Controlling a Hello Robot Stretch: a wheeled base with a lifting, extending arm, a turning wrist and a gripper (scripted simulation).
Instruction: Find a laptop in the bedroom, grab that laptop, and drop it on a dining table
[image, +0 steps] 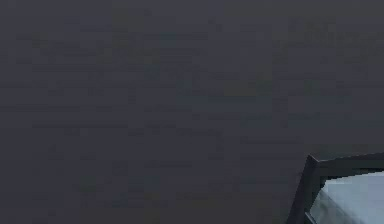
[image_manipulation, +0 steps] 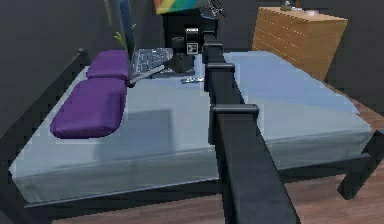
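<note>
Fingers (image_manipulation: 170, 67) are at the laptop (image_manipulation: 150, 62), which lies lid-up on the bed (image_manipulation: 280, 110) just beside the purple pillows (image_manipulation: 95, 100). Can't tell if they hold anything. My read: stiff, fairly heavy, slick shell, fragile screen and hinge. Grip the base by its edge, not the lid. Keep it level.

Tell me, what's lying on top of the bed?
Two purple pillows and an open laptop lie on the bed. The dark arm hides a strip of sheet behind it.
</note>
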